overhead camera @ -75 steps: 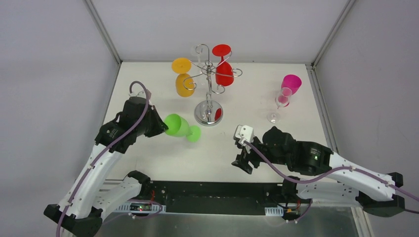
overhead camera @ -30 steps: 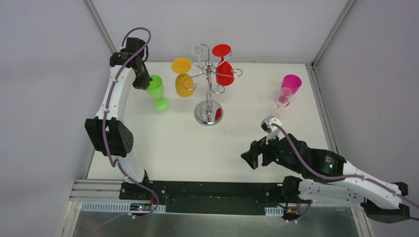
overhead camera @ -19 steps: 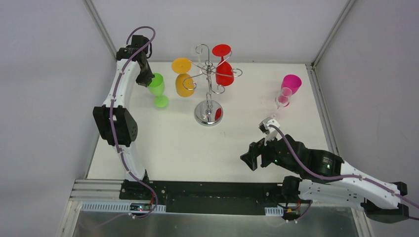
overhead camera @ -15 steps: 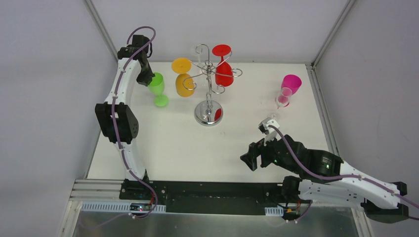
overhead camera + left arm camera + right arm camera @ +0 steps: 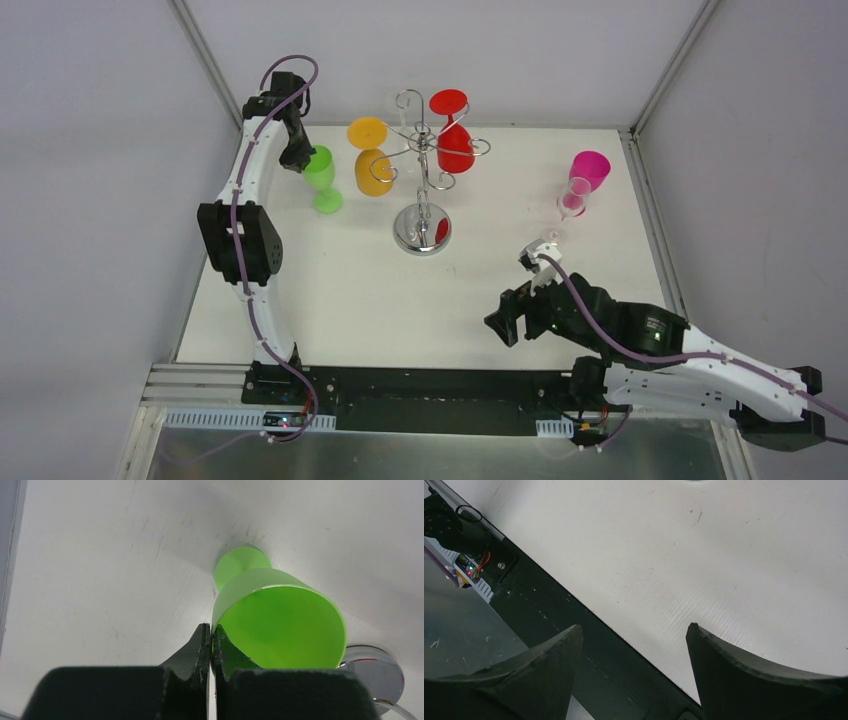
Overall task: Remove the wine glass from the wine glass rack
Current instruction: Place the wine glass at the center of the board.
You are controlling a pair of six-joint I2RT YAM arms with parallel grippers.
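Your left gripper (image 5: 210,630) is pinched tight on the rim of the green wine glass (image 5: 320,172). The glass is upright, foot down, left of the rack (image 5: 424,180) and apart from it. Its stem runs straight down below the fingers. Your right gripper (image 5: 505,322) gapes wide, empty, well apart.

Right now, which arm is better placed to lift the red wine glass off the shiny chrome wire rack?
Probably right: the right gripper is open and empty, on the red glass's side. The left gripper is shut on the green wine glass's rim.
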